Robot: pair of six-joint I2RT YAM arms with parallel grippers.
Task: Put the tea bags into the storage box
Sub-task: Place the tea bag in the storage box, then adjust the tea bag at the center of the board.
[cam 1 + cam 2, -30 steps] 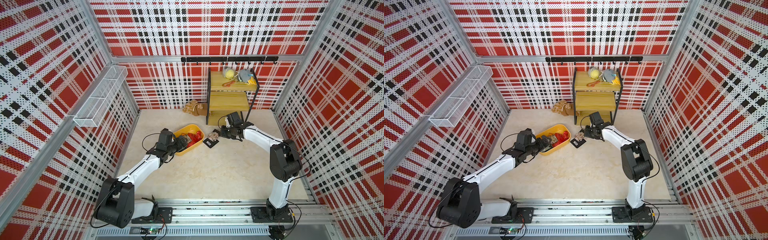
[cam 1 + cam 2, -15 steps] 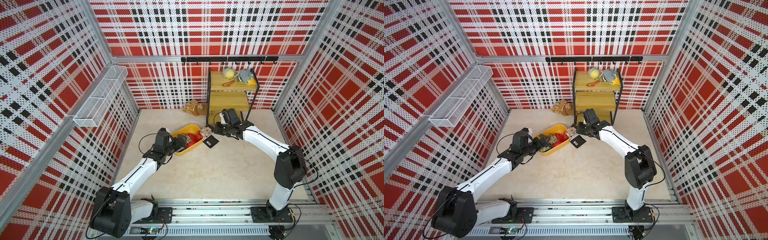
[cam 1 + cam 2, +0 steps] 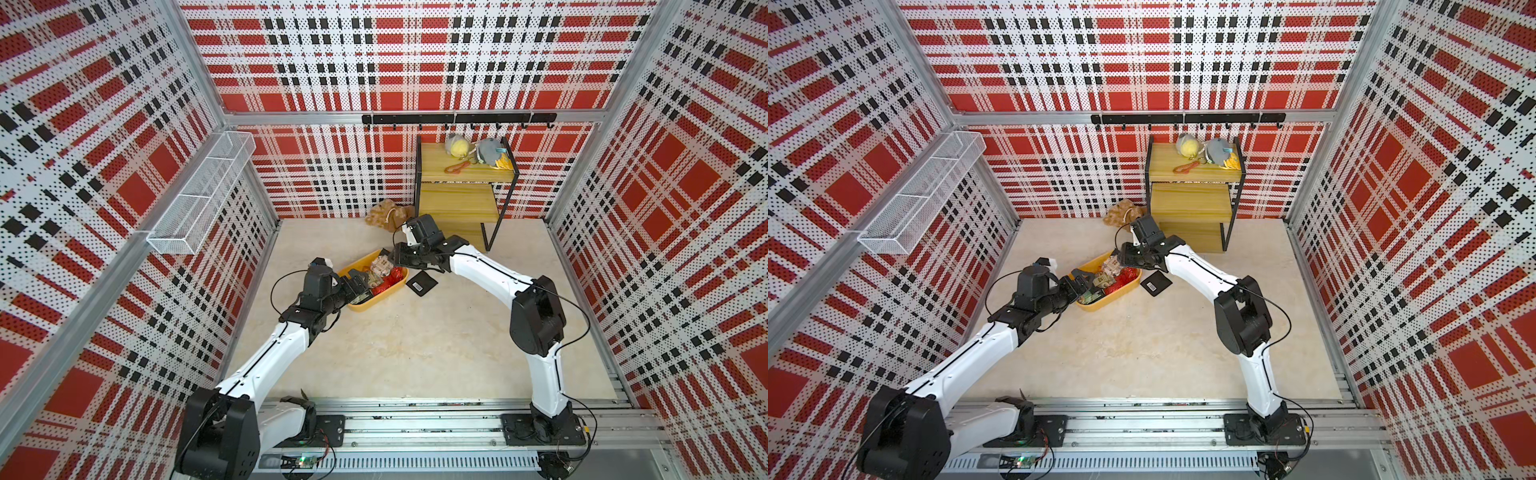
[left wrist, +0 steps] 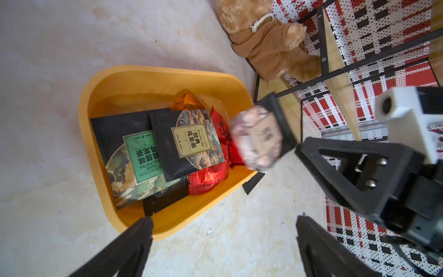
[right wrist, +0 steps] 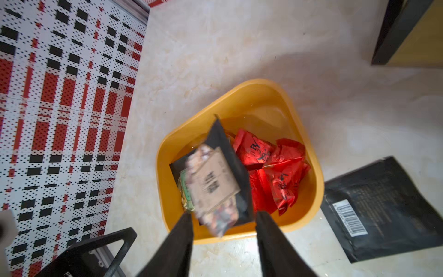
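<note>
**Sachet seen over the storage box, one left on the desk**

The left pincer (image 3: 358, 286) is held at the near left end of the storage box (image 3: 390, 289), jaws spread wide and nothing between them. The yellow box is set on the desk (image 3: 415, 340), and black tea bags (image 4: 189, 139) and red foil ones (image 5: 275, 172) are piled inside it. Over its far right end the right pincer (image 5: 224, 214) is seen with jaws parted. A blurred tan-labelled sachet (image 5: 215, 184) is caught just past the tips, above the box; whether it touches a finger cannot be told. Just right of the box, a black barcode sachet (image 3: 422, 284) lies flat on the desk. Behind it, a plush toy (image 3: 388, 214) is propped beside the wooden shelf (image 3: 457, 199).
</note>
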